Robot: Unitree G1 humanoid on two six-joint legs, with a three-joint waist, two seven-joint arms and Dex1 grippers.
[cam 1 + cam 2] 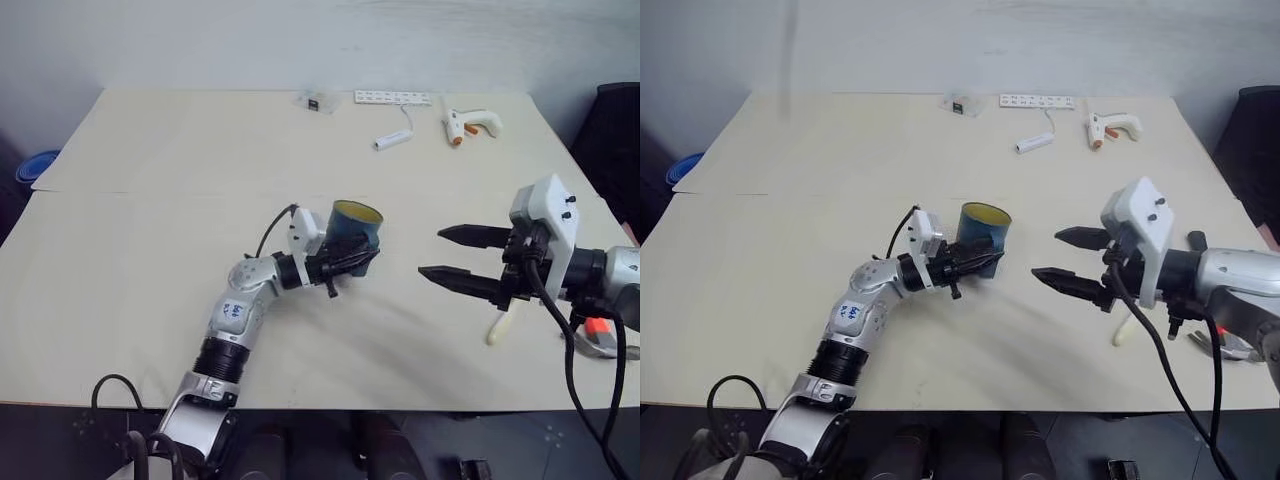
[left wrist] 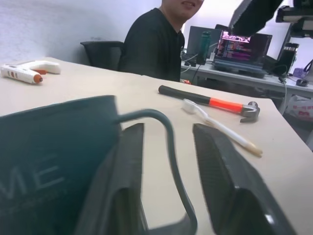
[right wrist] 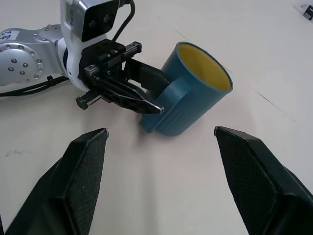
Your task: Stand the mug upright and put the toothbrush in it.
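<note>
Mug (image 1: 355,228) sits mid-table, mouth up but tilted in the right wrist view, with your left gripper (image 3: 142,95) at its handle (image 2: 168,147). From the left wrist, one finger lies inside the loop and one outside, with a gap on each side (so parted round it, not pinching). Pull away skewed and the inner finger could hook the loop and tip the mug over. Your right gripper (image 1: 462,258) hangs wide open and empty above the table, near the mug. Toothbrush (image 2: 222,128) lies flat just beside the hammer (image 2: 210,100) near the table's right edge; a careless grab could catch the hammer. From the head, your right arm hides most of the brush, leaving one end showing.
</note>
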